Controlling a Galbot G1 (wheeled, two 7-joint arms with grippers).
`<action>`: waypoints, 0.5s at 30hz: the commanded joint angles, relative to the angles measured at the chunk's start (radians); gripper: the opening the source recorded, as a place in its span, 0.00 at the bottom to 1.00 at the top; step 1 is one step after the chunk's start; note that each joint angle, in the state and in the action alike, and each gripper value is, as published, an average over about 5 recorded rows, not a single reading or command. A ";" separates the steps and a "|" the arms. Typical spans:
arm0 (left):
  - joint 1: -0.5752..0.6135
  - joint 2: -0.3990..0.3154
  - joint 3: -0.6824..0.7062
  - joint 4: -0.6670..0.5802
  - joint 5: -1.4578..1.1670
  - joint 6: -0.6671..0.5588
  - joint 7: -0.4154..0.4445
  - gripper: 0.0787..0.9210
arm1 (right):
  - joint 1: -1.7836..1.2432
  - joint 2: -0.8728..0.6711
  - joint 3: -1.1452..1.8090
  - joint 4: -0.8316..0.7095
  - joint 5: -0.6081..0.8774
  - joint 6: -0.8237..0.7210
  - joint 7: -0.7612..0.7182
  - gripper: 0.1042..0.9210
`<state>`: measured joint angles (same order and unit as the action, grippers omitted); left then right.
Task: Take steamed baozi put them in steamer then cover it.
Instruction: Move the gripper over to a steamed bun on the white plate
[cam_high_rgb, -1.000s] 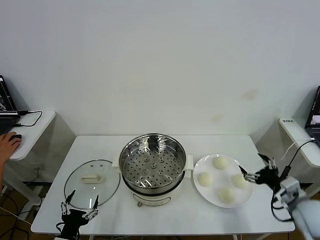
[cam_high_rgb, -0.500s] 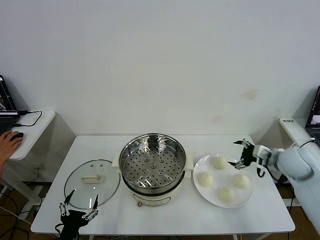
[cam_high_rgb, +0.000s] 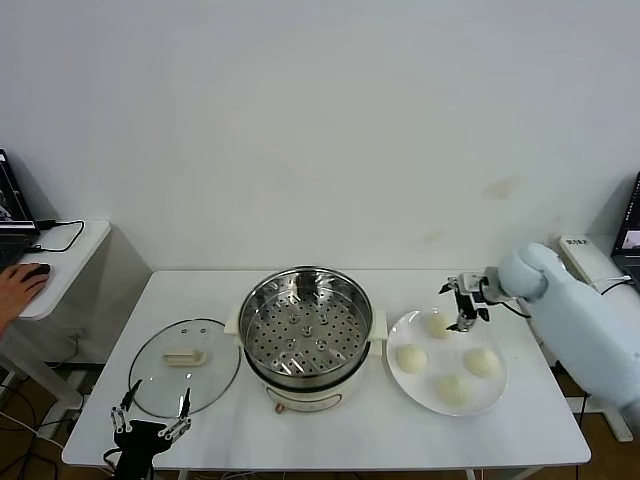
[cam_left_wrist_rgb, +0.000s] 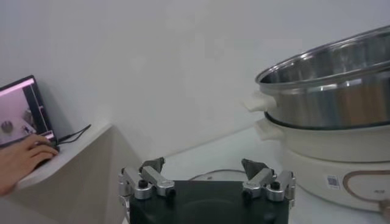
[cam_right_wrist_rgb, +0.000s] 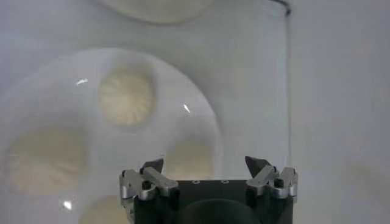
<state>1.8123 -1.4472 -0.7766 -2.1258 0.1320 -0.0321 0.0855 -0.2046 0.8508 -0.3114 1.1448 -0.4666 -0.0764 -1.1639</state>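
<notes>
A white counter (cam_high_rgb: 330, 425) carries the steamer (cam_high_rgb: 305, 335) at its middle: a shiny steel pot on a cream-white base, open on top, with its perforated tray bare. To the robot's left of it the cover (cam_high_rgb: 184, 353), a clear glass lid with a cream-white handle, lies flat on the counter just beside the pot. To the robot's right a white plate (cam_high_rgb: 410, 385) lies close by the steamer's side handle and holds the steamed baozi (cam_high_rgb: 410, 357), 4 cream-white buns spread apart on it: 1 at the far side, 1 toward the steamer, 1 toward the counter's right end and 1 at the near side. The right gripper (cam_high_rgb: 461, 304) hangs over the far part of the plate, close above the far bun, with its fingers spread wide and nothing between them; in the right wrist view the right gripper (cam_right_wrist_rgb: 207, 171) looks straight down on the plate (cam_right_wrist_rgb: 207, 122) and the buns (cam_right_wrist_rgb: 126, 99), touching none of them. The left gripper (cam_high_rgb: 152, 411) waits raised at the counter's near left edge, in front of the cover, its fingers also wide apart and empty; the left wrist view shows the left gripper (cam_left_wrist_rgb: 203, 173) facing the room's blank wall, with the steamer off to the right. On a side desk at far left a person's hand (cam_high_rgb: 15, 288) rests on a mouse.
</notes>
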 joint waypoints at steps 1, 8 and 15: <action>0.004 -0.003 -0.006 -0.005 0.003 0.001 0.001 0.88 | 0.109 0.066 -0.116 -0.151 -0.072 0.056 -0.037 0.88; 0.001 -0.001 -0.009 0.010 0.002 -0.001 0.002 0.88 | 0.074 0.076 -0.099 -0.165 -0.086 0.034 -0.004 0.88; -0.002 -0.001 -0.003 0.015 0.004 0.000 0.009 0.88 | 0.053 0.084 -0.089 -0.174 -0.065 0.004 0.015 0.88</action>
<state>1.8088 -1.4472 -0.7779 -2.1123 0.1350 -0.0324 0.0930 -0.1722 0.9217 -0.3784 1.0064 -0.5179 -0.0755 -1.1501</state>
